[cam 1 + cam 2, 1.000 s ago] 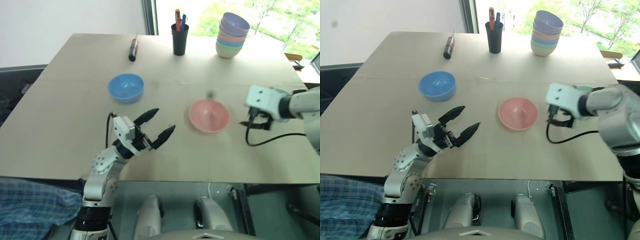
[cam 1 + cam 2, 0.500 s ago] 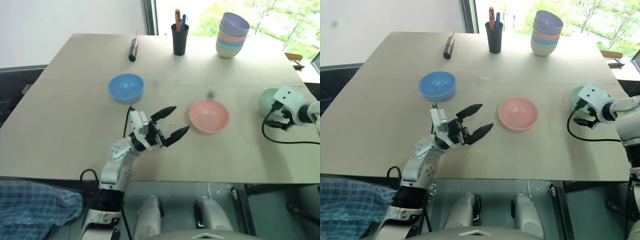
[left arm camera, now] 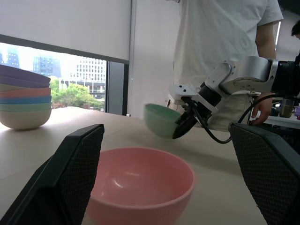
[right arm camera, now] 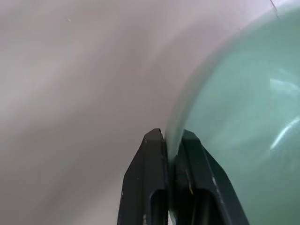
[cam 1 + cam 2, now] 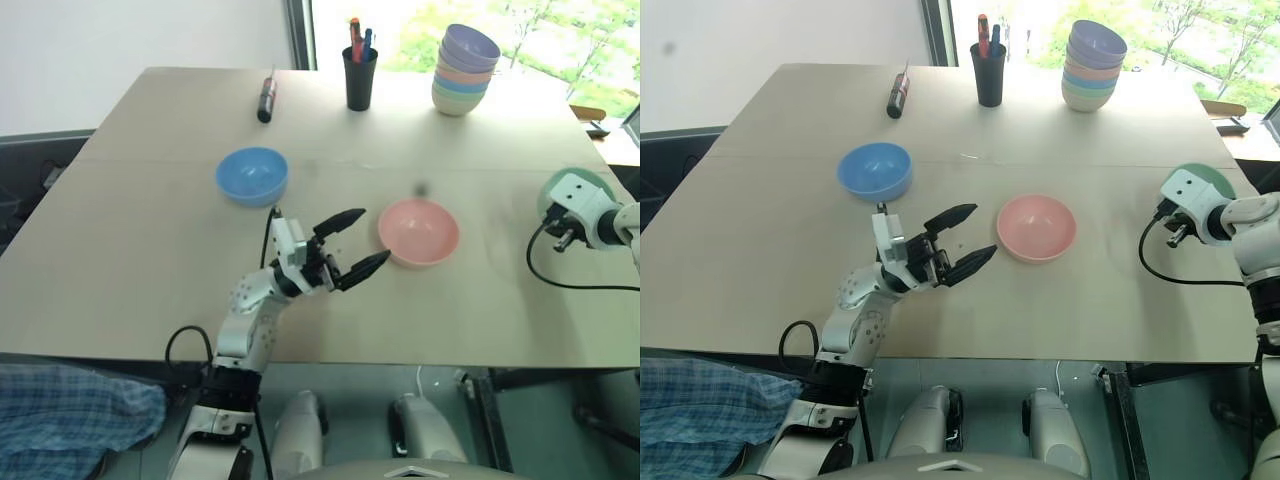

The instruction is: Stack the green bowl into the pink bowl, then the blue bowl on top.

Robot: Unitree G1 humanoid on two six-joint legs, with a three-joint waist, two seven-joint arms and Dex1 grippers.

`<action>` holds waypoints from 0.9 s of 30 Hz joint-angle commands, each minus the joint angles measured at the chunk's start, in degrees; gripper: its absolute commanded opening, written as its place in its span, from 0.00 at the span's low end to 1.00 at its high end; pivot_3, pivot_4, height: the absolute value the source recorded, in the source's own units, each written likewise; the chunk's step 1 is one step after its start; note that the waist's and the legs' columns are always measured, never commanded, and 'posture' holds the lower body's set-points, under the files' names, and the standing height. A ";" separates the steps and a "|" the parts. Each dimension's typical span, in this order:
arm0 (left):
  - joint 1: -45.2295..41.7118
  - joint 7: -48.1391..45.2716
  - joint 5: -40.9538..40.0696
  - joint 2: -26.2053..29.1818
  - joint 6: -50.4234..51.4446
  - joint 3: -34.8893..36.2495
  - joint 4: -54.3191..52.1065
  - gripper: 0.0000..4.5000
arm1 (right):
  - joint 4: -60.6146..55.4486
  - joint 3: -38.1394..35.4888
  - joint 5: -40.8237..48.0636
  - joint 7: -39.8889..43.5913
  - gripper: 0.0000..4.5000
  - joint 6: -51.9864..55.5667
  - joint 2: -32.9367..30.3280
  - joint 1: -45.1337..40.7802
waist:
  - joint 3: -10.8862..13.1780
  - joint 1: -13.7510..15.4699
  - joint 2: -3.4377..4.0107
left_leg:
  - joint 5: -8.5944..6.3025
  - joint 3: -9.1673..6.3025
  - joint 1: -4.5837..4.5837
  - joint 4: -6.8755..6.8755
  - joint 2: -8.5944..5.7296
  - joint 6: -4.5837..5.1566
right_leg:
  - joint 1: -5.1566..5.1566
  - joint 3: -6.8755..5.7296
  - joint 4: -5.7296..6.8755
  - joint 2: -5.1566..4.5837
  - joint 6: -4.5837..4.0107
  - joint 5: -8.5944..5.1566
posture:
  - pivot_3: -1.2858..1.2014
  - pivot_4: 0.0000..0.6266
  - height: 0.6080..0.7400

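Three loose bowls are spread over the light wooden table, and one of them is already in a grip. At the table's right edge, the right gripper has its two black fingers pinched together on the rim of the green bowl, one finger inside the wall and one outside; from the left wrist view the bowl is seen from the side, its opening turned upward. The pink bowl sits upright near the middle of the table, well apart from the green one, with nothing in it. The blue bowl sits upright farther back and to the left, apart from the other two. The left gripper hovers over the table just to the left of the pink bowl, its fingers spread wide and pointing toward that bowl, holding nothing; its wrist view looks straight at the pink bowl between the two fingers. Along the far edge stand a black pen cup with pens in it, a tall stack of pastel bowls to its right, and a dark screwdriver lying to its left. A person in a white shirt stands beyond the table, behind the right arm.
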 commanded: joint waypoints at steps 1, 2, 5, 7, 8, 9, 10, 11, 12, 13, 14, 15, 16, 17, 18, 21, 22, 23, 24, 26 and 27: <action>-0.19 -0.15 0.38 -0.10 -1.29 -0.19 -0.27 1.00 | -2.20 -0.59 -0.11 -0.04 0.01 -1.25 -0.94 -0.43 | 0.00 0.00 0.00 | 0.00 0.00 0.00 0.00 0.00 0.00 | 0.00 0.00 0.00 0.00 0.00 0.00 | 0.52 0.24 1.00; -0.24 -0.24 0.35 0.01 -1.38 -0.12 -0.15 1.00 | -3.06 -0.13 -0.53 0.29 0.01 -2.05 -1.33 -0.28 | 0.00 0.00 0.00 | 0.00 0.00 0.00 0.00 0.00 0.00 | 0.00 0.00 0.00 0.00 0.00 0.00 | 0.52 0.24 1.00; -0.12 -0.50 0.22 0.52 -1.72 0.29 0.22 1.00 | -10.36 0.98 -0.81 2.74 0.01 -1.55 -2.17 -0.22 | 0.02 -0.05 0.05 | 0.00 0.00 0.00 0.00 0.00 0.00 | 0.00 0.00 0.00 0.00 0.00 0.00 | 0.52 0.24 1.00; 0.13 -0.46 0.18 0.97 -1.99 0.64 0.34 1.00 | -16.76 1.60 -0.53 4.76 0.01 0.64 -2.36 -0.87 | 0.04 -0.19 0.12 | 0.00 0.01 0.00 0.00 0.00 0.00 | -0.01 0.01 0.01 0.00 0.00 0.00 | 0.52 0.24 1.00; 0.31 -0.25 0.22 1.20 -2.09 0.87 0.40 1.00 | -19.94 2.08 -0.69 5.72 0.01 1.51 -2.62 -1.29 | 0.04 -0.17 0.12 | 0.00 0.00 0.00 -0.01 0.01 0.00 | -0.02 0.01 0.01 0.01 0.00 0.00 | 0.52 0.24 1.00; 0.50 -0.04 0.36 1.45 -2.32 1.15 0.54 1.00 | -22.99 3.00 -1.58 6.85 0.01 1.13 -3.37 -1.75 | 0.05 -0.15 0.13 | 0.00 -0.01 0.00 -0.01 0.01 0.00 | -0.02 0.00 0.02 0.01 0.00 0.00 | 0.52 0.24 1.00; 0.66 0.17 0.53 1.70 -2.65 1.45 0.76 1.00 | -25.60 3.83 -2.43 7.80 0.01 0.62 -3.92 -2.31 | 0.06 -0.14 0.15 | 0.00 -0.02 0.00 -0.01 0.02 0.00 | -0.02 -0.01 0.02 0.02 0.00 0.00 | 0.52 0.24 1.00; 0.78 0.33 0.66 1.86 -2.91 1.66 0.92 1.00 | -27.53 4.39 -2.92 8.45 0.01 0.52 -4.27 -2.80 | 0.06 -0.10 0.15 | 0.00 -0.03 0.00 -0.01 0.02 0.00 | -0.02 -0.01 0.02 0.01 0.00 0.00 | 0.52 0.24 1.00; 0.90 0.47 0.78 2.07 -3.13 1.97 1.11 1.00 | -29.63 4.92 -3.01 9.14 0.01 1.37 -4.08 -3.82 | 0.06 -0.06 0.15 | 0.00 -0.01 -0.01 0.00 0.02 0.00 | -0.02 -0.01 0.01 0.01 0.01 0.00 | 0.52 0.24 1.00; 1.00 0.63 0.85 2.27 -3.25 2.28 1.24 1.00 | -31.62 5.33 -2.80 9.89 0.01 2.46 -3.58 -4.93 | 0.06 -0.03 0.15 | 0.00 -0.01 -0.01 0.00 0.02 0.00 | -0.02 -0.02 0.00 0.00 0.01 -0.01 | 0.52 0.24 1.00; 1.13 0.78 0.95 2.60 -3.35 2.68 1.44 1.00 | -33.96 5.96 -2.50 10.85 0.01 3.71 -2.82 -6.28 | 0.06 -0.04 0.16 | 0.00 -0.02 -0.01 0.01 0.02 0.00 | -0.01 -0.03 0.00 0.00 0.00 -0.01 | 0.52 0.24 1.00; 1.25 0.92 1.07 2.98 -3.46 3.08 1.59 1.00 | -36.22 6.49 -1.91 11.63 0.01 5.14 -1.78 -7.54 | 0.06 -0.04 0.16 | 0.00 0.01 -0.02 0.00 0.02 0.00 | -0.04 -0.01 0.00 -0.01 0.00 -0.01 | 0.52 0.24 1.00; 1.43 0.98 1.32 3.72 -3.75 3.69 1.98 1.00 | -39.34 7.43 -0.87 12.73 0.01 7.05 -0.25 -8.88 | 0.06 -0.11 0.16 | -0.01 -0.02 -0.01 0.00 0.02 0.00 | -0.04 -0.02 0.01 0.00 0.00 -0.01 | 0.52 0.24 1.00; 1.54 1.03 1.48 4.25 -3.95 4.08 2.23 1.00 | -41.46 8.07 -0.23 13.49 0.01 8.54 0.79 -9.76 | 0.07 -0.25 0.17 | 0.00 -0.01 -0.02 0.00 0.03 0.00 | -0.06 -0.02 0.02 0.00 0.00 -0.01 | 0.52 0.24 1.00; 1.78 0.94 1.56 5.02 -4.06 4.59 2.32 1.00 | -44.07 9.17 0.33 14.32 0.01 9.95 2.03 -10.38 | 0.06 -0.20 0.16 | 0.00 0.00 -0.02 -0.01 0.05 0.00 | -0.09 0.00 0.04 0.02 -0.01 -0.01 | 0.52 0.24 1.00; 2.69 0.97 1.93 7.09 -3.63 5.46 1.91 1.00 | -49.57 11.85 1.60 15.70 0.01 13.19 4.30 -10.98 | 0.06 0.03 0.16 | 0.00 -0.05 -0.03 -0.03 0.06 0.00 | -0.08 -0.06 0.03 0.03 -0.02 -0.01 | 0.52 0.24 1.00; 2.93 0.99 1.98 7.60 -3.50 5.55 1.79 1.00 | -50.63 12.43 1.86 15.88 0.01 14.04 4.71 -11.05 | 0.07 0.05 0.16 | -0.01 -0.05 -0.06 -0.02 0.06 0.00 | -0.08 -0.07 0.02 0.01 -0.02 -0.01 | 0.52 0.24 1.00; 3.47 1.19 2.02 8.28 -3.17 5.75 1.52 1.00 | -51.93 13.18 2.15 16.14 0.01 14.71 5.09 -10.98 | 0.07 0.08 0.16 | -0.01 -0.03 -0.08 -0.01 0.05 0.00 | -0.08 -0.07 0.01 -0.01 -0.02 -0.01 | 0.52 0.24 1.00; 4.09 0.89 2.13 9.06 -3.30 5.94 1.35 1.00 | -53.00 13.99 2.31 16.14 0.01 15.31 5.53 -10.96 | 0.07 0.21 0.15 | -0.01 -0.03 -0.08 -0.01 0.04 0.01 | -0.08 -0.07 0.01 -0.03 -0.02 -0.01 | 0.52 0.24 1.00; 5.18 1.11 2.21 10.08 -2.93 6.38 0.69 1.00 | -54.62 14.88 2.97 16.03 0.01 16.57 6.23 -10.92 | 0.07 0.21 0.15 | -0.01 -0.03 -0.09 0.02 0.03 0.01 | -0.08 -0.08 0.01 -0.04 -0.02 -0.01 | 0.52 0.24 1.00; 5.58 1.43 2.49 10.54 -2.98 6.53 0.52 1.00 | -55.18 15.13 3.24 15.91 0.01 17.09 6.48 -10.82 | 0.07 0.17 0.15 | -0.01 -0.03 -0.08 0.03 0.03 0.01 | -0.08 -0.09 0.02 -0.04 -0.03 -0.01 | 0.52 0.24 1.00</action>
